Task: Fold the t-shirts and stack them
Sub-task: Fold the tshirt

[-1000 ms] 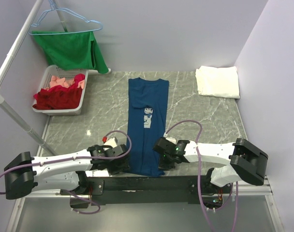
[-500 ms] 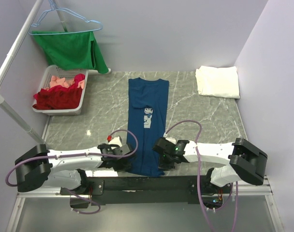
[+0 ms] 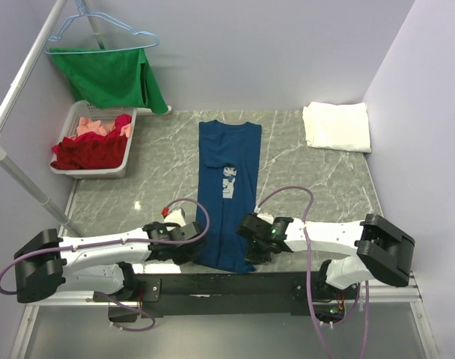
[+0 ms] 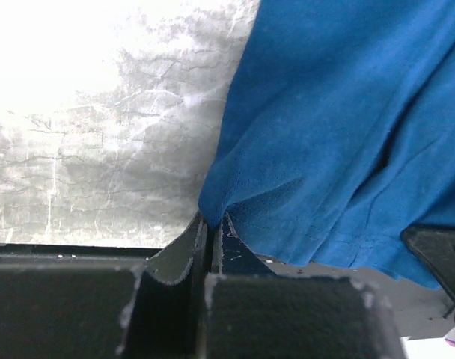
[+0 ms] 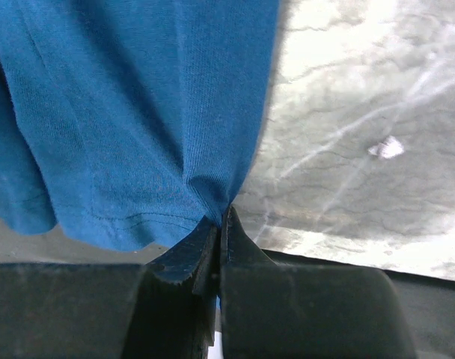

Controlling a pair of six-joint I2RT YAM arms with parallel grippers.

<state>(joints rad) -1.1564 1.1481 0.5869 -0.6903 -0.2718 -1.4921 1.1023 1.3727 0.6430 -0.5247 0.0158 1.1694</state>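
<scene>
Hem corners of the navy blue cotton t-shirt [image 3: 227, 187] sit pinched in your left gripper [image 4: 211, 228] and right gripper [image 5: 221, 221] (both clamped) at the grey marble table's [image 3: 310, 179] near edge. Your folded white t-shirt [image 3: 336, 126] lies at its far right corner.

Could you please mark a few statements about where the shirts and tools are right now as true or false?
1. The left tool is shut on a near corner of the navy t-shirt. True.
2. The right tool hangs open. False: it is shut on the navy t-shirt's other near corner.
3. The white t-shirt lies folded at the far right of the table. True.
4. The navy t-shirt lies on the white one. False: they lie apart, the navy one mid-table.
5. The basket is empty. False: it holds red and pink clothes.
</scene>
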